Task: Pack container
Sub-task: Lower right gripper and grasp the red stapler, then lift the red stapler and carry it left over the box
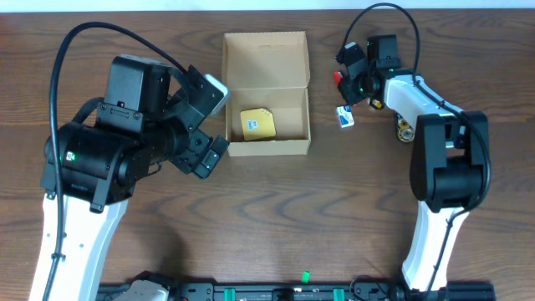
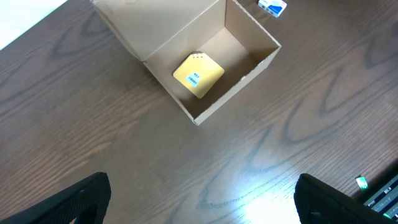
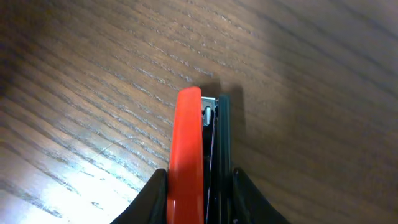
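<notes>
— Two claws in shot: how do they stand?
— Left gripper (image 1: 221, 121) gapes wide at centre left; right gripper (image 1: 344, 79), upper right, pinches a red stapler (image 3: 188, 137).
— And the container (image 1: 266, 58)?
— Upper centre, lid flap open, a yellow pad (image 1: 257, 124) lying inside, just right of the left gripper.

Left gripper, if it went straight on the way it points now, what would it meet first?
The left gripper would likely meet the brown wooden table just short of the open tan cardboard box, though depth is unclear.
</notes>
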